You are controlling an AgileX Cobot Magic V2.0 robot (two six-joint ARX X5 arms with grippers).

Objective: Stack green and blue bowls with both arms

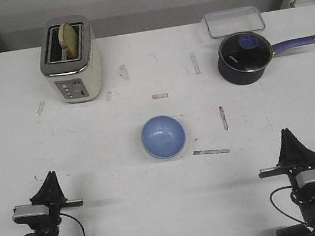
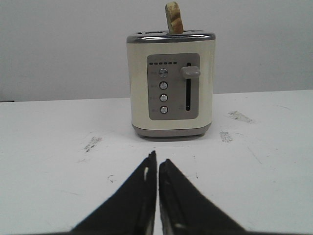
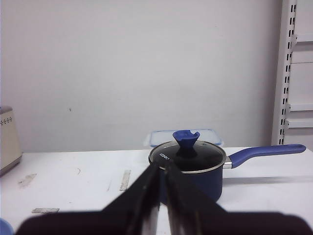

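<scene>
1. Nearest the front camera, the left gripper and right gripper sit at the near edge of the worktop, well apart, each with fingers pressed together and nothing held.
2. Centre of the worktop: the blue bowl, upright, nothing inside it. A thin pale-green rim peeks out under its near edge, so the green bowl sits beneath, nested.
3. Neither gripper touches the bowls; both are well clear.
4. Left wrist view: fingers closed to a slit, aimed at the cream toaster. Here you get its lever and four buttons, which the front view shows only small.
5. A slice of toast stands in one toaster slot.
6. Right wrist view: fingers together, pointing at the pan, glass lid on, handle sticking sideways.
7. Behind the pan, a clear tub; only the front view shows it fully. Its contents I cannot tell.
8. The right wrist view catches just a blue sliver of bowl at its corner.
</scene>
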